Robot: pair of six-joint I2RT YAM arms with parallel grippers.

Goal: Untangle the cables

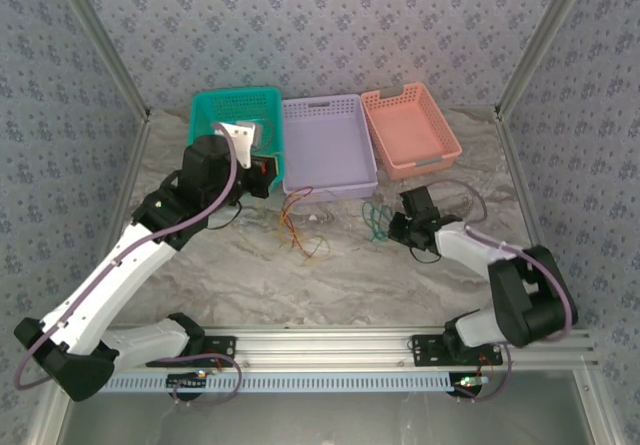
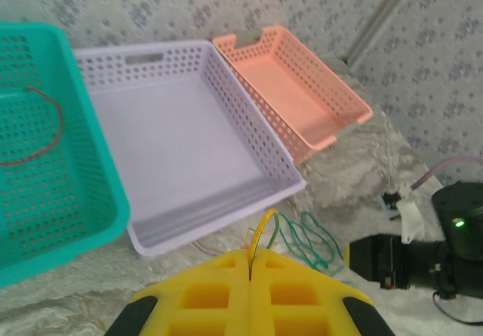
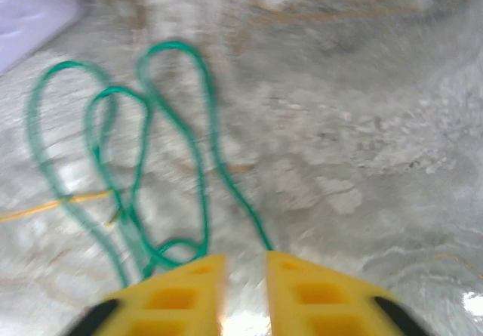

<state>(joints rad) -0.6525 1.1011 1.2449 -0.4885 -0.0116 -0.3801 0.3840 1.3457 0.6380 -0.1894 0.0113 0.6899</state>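
Left wrist view: the left end effector [image 2: 251, 262] is clamped on a yellow cable [image 2: 259, 230] beside the purple basket [image 2: 249, 124]; a red cable [image 2: 38, 124] lies in the teal basket [image 2: 83, 162]. At 3 o'clock of the loose strands [image 1: 300, 233], the right end effector [image 3: 245, 272], fingers narrowly apart, hovers at the green cable [image 3: 151, 117] on the surface [image 3: 362, 140]. The separating step appears underway; next, the strands likely need drawing apart without snagging.
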